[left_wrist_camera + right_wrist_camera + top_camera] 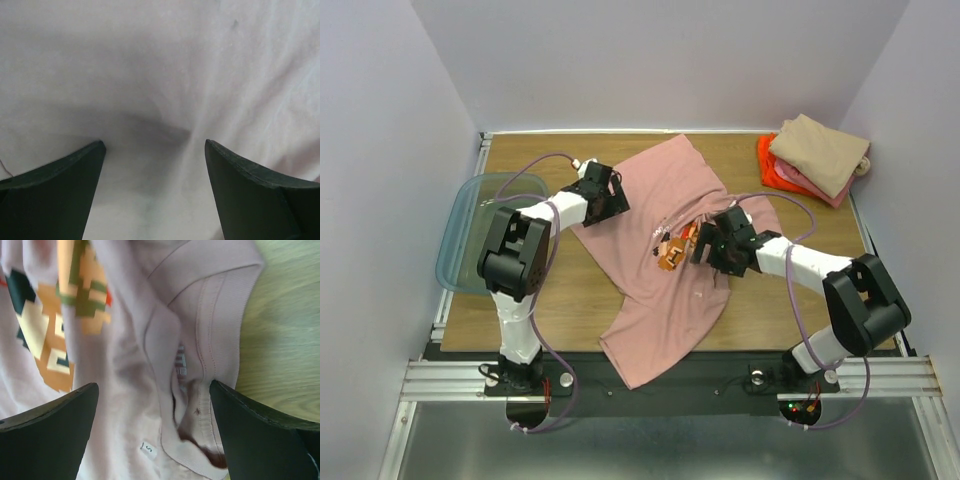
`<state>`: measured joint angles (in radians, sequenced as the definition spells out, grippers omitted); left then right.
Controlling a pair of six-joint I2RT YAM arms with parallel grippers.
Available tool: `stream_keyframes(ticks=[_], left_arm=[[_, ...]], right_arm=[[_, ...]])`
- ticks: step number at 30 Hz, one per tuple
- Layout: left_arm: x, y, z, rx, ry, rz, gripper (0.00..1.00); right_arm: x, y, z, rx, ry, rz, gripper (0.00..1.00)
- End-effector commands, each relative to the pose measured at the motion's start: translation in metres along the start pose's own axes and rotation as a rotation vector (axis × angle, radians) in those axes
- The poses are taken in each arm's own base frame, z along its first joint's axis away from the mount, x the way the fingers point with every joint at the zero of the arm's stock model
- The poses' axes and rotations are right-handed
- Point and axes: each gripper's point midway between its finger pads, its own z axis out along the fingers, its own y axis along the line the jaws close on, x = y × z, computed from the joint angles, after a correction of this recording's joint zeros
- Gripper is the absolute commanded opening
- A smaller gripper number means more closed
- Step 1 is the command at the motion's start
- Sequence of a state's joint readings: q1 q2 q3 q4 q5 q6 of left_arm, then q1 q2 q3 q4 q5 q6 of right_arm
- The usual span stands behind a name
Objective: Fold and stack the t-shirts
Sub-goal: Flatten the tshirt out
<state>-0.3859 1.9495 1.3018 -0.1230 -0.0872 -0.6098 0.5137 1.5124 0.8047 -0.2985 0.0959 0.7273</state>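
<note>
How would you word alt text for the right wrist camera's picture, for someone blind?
A rumpled dusty-pink cotton t-shirt fills the view, ribbed collar and small S size tag showing, a blocky orange-and-green print at left. Two dark fingers stand apart at the bottom; wooden table shows at right.

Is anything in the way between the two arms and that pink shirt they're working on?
Nothing visible. The left end effector hangs open right over plain cloth of the pink shirt, and the right end effector is open over its collar.
</note>
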Motion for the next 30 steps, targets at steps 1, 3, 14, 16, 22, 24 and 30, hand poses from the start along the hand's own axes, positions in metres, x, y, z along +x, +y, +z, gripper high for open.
stream_keyframes(ticks=[1,3,14,16,22,24,30], left_arm=[[0.027,0.027,-0.005,-0.055,0.036,-0.018,0.94],[0.052,0.045,-0.01,-0.081,0.068,-0.048,0.94],[0.219,0.107,-0.088,0.012,0.327,-0.176,0.92],[0.234,0.086,-0.111,0.134,0.345,-0.169,0.93],[0.257,0.061,-0.164,0.239,0.377,-0.239,0.93],[0.241,0.063,-0.175,0.21,0.313,-0.243,0.93],[0.146,0.052,-0.212,0.207,-0.025,-0.277,0.98]], right_arm=[[0.0,-0.048,0.014,0.136,0.001,0.066,1.0],[-0.005,-0.059,0.013,0.15,-0.009,0.1,1.0],[-0.026,-0.123,-0.009,0.227,-0.063,0.206,1.0],[-0.03,-0.132,-0.012,0.255,-0.077,0.22,1.0],[-0.066,-0.14,-0.017,0.265,-0.13,0.239,1.0],[-0.075,-0.129,-0.016,0.216,-0.11,0.179,1.0],[-0.133,-0.101,-0.044,0.142,-0.24,0.11,1.0]])
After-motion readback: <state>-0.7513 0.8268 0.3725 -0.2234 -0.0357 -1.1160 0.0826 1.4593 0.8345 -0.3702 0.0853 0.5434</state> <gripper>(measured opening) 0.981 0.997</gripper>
